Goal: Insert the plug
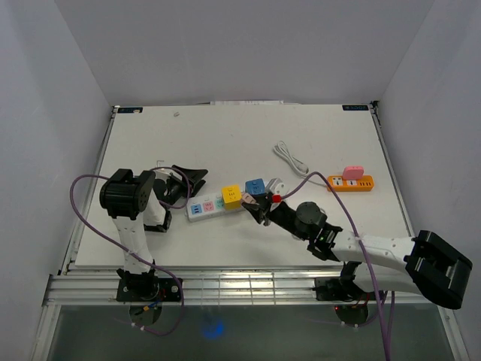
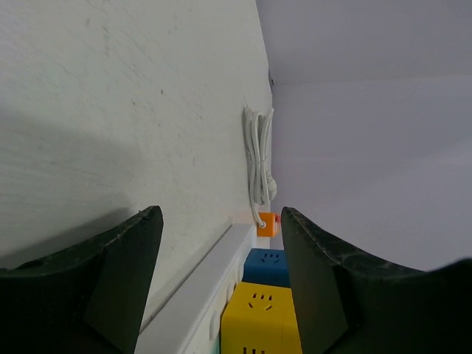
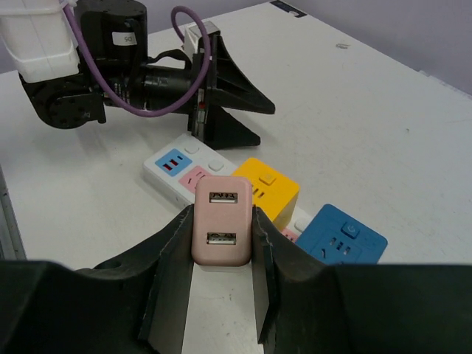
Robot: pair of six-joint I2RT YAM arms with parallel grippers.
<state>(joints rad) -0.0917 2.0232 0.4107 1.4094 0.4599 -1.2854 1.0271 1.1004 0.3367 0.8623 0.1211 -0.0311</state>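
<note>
Right claw point(image 1: 254, 203), viewed from above, is poised over the power strip point(image 1: 208, 205). Left wrist view: left claw point(image 2: 220, 221) is held open by the strip's end. Right wrist view: pink plug point(image 3: 221, 221) is gripped above the strip; the unheld strip could be shoved by misaligned pins.

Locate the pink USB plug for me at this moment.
Right wrist view, centre: the pink USB plug is clamped upright in the right pincer, close by the white power strip, just in front of the yellow cube adapter.
</note>
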